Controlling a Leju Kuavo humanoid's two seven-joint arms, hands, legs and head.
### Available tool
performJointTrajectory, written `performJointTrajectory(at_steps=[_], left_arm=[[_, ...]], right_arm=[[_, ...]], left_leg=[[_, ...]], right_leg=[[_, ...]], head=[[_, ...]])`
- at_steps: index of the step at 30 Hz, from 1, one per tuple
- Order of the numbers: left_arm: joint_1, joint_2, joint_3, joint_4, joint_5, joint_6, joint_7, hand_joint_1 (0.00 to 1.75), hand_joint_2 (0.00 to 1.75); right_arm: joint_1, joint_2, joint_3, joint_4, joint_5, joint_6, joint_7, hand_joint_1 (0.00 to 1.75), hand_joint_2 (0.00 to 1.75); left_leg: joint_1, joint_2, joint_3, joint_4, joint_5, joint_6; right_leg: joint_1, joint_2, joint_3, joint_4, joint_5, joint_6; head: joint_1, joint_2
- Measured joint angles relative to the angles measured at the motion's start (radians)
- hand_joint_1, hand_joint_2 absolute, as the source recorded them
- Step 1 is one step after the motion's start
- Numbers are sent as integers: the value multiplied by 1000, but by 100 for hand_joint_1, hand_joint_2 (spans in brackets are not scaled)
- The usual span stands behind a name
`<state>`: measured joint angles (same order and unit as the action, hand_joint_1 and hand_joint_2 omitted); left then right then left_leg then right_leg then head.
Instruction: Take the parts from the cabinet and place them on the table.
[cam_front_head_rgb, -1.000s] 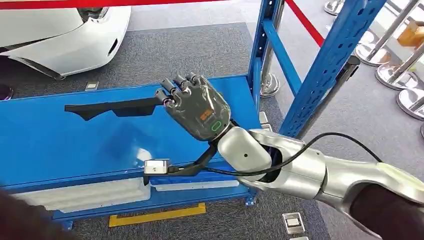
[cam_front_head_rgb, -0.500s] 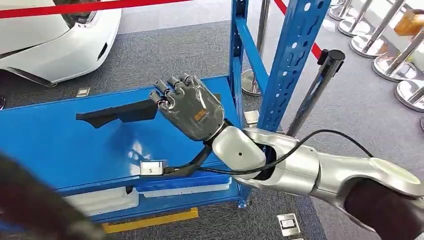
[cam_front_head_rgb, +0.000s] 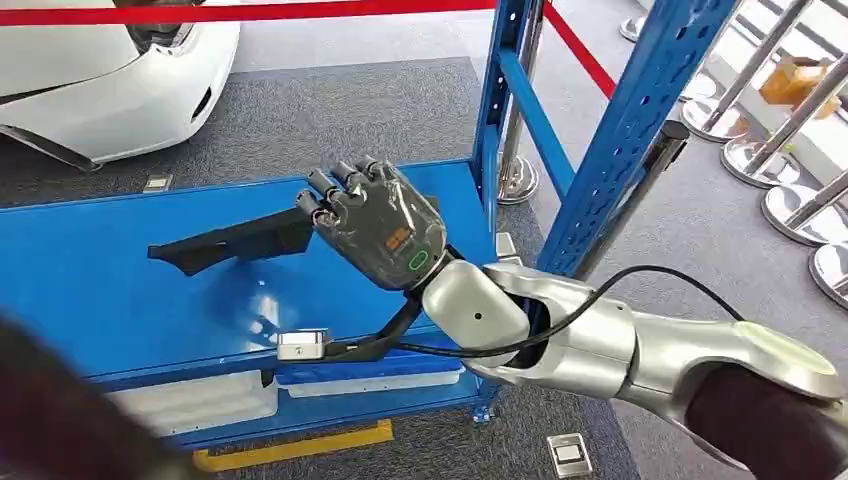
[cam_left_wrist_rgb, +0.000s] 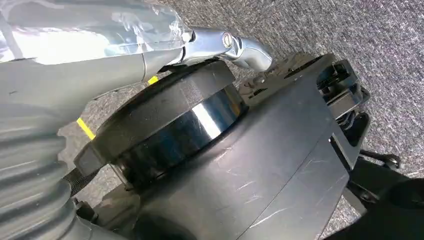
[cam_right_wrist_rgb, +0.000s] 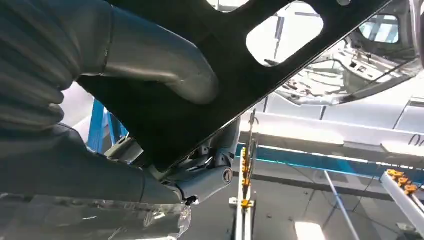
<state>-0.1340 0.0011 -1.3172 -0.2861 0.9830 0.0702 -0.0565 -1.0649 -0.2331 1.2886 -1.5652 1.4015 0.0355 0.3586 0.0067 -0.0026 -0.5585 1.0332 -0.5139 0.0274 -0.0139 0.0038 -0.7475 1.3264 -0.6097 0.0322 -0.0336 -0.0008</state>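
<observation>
There is one black part (cam_front_head_rgb: 235, 240), one blue shelf board (cam_front_head_rgb: 100, 300) under it, two blue rack uprights (cam_front_head_rgb: 640, 130) and one white car (cam_front_head_rgb: 100, 70). Two white trays (cam_front_head_rgb: 200, 400) sit below the board. One red barrier rope (cam_front_head_rgb: 250, 12) crosses above, and several chrome stanchion bases (cam_front_head_rgb: 750, 160) stand at the right.

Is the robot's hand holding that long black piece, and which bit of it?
Yes. The right hand grips the black part by its wide right end, above the blue shelf.
</observation>
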Motion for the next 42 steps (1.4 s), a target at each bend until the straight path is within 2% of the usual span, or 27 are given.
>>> performJointTrajectory(at_steps=[1,2,5,6,10,11,12,14,15,16,18,20,21,22,24,26,28,30,31,32,34,35,36,37,40,41,42], left_arm=[[0,0,0,0,0,0,0,0,175],[1,0,0,0,0,0,0,0,175],[0,-3,0,0,0,0,0,0,175],[0,-9,0,-1,0,0,0,0,175],[-3,-8,2,-1,-1,2,1,0,175],[-3,-6,2,-1,-1,2,2,0,175],[-3,-6,2,-1,-2,2,2,0,175],[-3,-5,2,-1,-2,2,2,0,175],[-5,-3,3,-1,-1,2,2,0,175],[-6,-2,5,-1,-1,2,2,0,175],[-5,-1,5,-1,0,2,2,0,175],[-3,0,5,0,0,2,6,0,175],[1,-1,5,-1,0,2,6,0,175],[1,0,5,-1,0,2,5,0,175],[-1,0,5,-1,0,3,4,0,175],[0,-1,5,-1,0,3,4,0,175],[-2,-1,5,-1,1,2,4,0,175],[-3,-1,5,-1,1,2,4,0,175],[-3,-1,5,-1,1,2,4,0,175],[-2,-1,5,-1,2,2,4,0,175],[-3,-1,5,-1,3,0,4,0,175],[-4,-2,5,-1,3,0,4,0,175],[-4,-3,5,-1,3,0,4,0,175],[-5,-5,6,-2,4,0,4,0,175],[-5,-5,6,-2,6,0,4,0,175],[-5,-4,6,-1,6,0,4,0,175],[-5,-3,6,-1,6,1,4,0,175]], right_arm=[[0,-1,0,0,0,0,0,175,175],[0,-2,0,0,0,0,0,175,175],[-2,-2,0,0,-1,0,0,175,175],[-2,-1,0,0,-1,0,0,175,175],[-6,-3,-1,0,-2,0,1,175,175],[-6,-3,-2,0,-2,0,3,175,175],[-6,-3,-2,0,-3,0,4,175,175],[-6,-3,-2,0,-3,0,4,175,175],[-4,-3,-1,0,-3,0,4,175,175],[-3,-3,0,0,-3,-1,4,175,175],[-1,-3,0,0,-5,-2,5,175,175],[-1,-3,-1,0,-6,-4,6,175,175],[-1,-3,-1,0,-6,-6,7,175,175],[-1,-3,-1,0,-6,-8,8,175,175],[-1,-3,-1,0,-5,-15,8,175,175],[-1,-5,-1,1,-4,-20,10,175,175],[-1,-5,-1,1,-2,-24,12,175,175],[0,-6,-1,2,1,-29,13,175,175],[0,-6,-1,3,3,-31,14,175,175],[0,-6,-1,3,7,-31,14,175,175],[-1,-6,-1,5,14,-31,14,175,175],[-3,-6,-1,5,18,-31,14,175,175],[-9,-6,-1,5,20,-31,14,175,175],[-16,-6,-2,5,20,-31,14,175,175],[-23,-6,-3,5,23,-30,14,175,175],[-23,-6,-3,5,24,-29,14,175,175],[-27,-5,-2,5,26,-29,13,175,175]], left_leg=[[-3,0,-4,1,2,2],[-5,0,-6,2,3,2],[-15,-1,-4,4,4,2],[-17,1,-10,4,6,-2],[-14,4,-18,4,18,-19],[-15,0,-18,16,1,-23],[-17,-2,-28,42,-27,-32],[-7,-1,-78,175,-110,-46],[-2,-2,-100,243,-139,-54],[1,-1,-105,278,-146,-61],[10,-1,-56,215,-99,-73],[27,-2,37,39,-19,-92],[22,-10,43,17,-43,-100],[19,-11,33,2,-37,-80],[17,-11,16,18,-29,-61],[19,-7,5,12,-12,-35],[15,-2,-12,12,2,-14],[9,1,-30,12,15,-5],[4,2,-40,13,22,-3],[0,1,-49,13,29,-2],[-6,0,-64,14,41,-2],[-7,-1,-68,15,46,-4],[-6,-1,-70,15,50,-6],[-10,-1,-75,16,55,-13],[-4,0,-75,6,76,-31],[-13,-2,-78,5,80,-38],[-9,-4,-81,18,57,-41]], right_leg=[[0,0,-9,29,-2,-1],[1,0,8,6,19,-5],[17,0,146,-242,126,-39],[19,-5,160,-262,109,-54],[22,-5,155,-292,126,-55],[7,-13,161,-307,138,-51],[6,-12,160,-314,144,-56],[4,-14,151,-313,148,-57],[3,-17,147,-312,151,-56],[0,-17,144,-310,153,-53],[-9,-17,136,-302,156,-48],[-18,-15,123,-284,154,-37],[-13,-13,114,-278,157,-27],[-11,-9,101,-267,161,-21],[-8,-11,93,-273,176,-5],[-15,-11,84,-268,170,11],[-14,-10,54,-189,84,10],[-10,-9,10,-35,-5,8],[-9,-9,1,18,-22,6],[-8,-9,12,25,-14,2],[-1,-9,96,-84,45,-14],[5,-8,158,-176,74,-26],[12,-7,206,-254,69,-39],[14,-8,225,-293,63,-38],[21,-6,218,-298,77,-41],[10,-8,216,-312,91,-47],[6,-16,211,-318,102,-51]], head=[[2,0],[5,0],[10,0],[2,0],[11,0],[15,0],[10,0],[-5,0],[-8,0],[-8,0],[-11,0],[-14,0],[-24,0],[-37,0],[-11,0],[-5,0],[10,0],[21,0],[24,0],[27,0],[31,0],[31,0],[31,0],[29,0],[31,0],[31,0],[30,0]])
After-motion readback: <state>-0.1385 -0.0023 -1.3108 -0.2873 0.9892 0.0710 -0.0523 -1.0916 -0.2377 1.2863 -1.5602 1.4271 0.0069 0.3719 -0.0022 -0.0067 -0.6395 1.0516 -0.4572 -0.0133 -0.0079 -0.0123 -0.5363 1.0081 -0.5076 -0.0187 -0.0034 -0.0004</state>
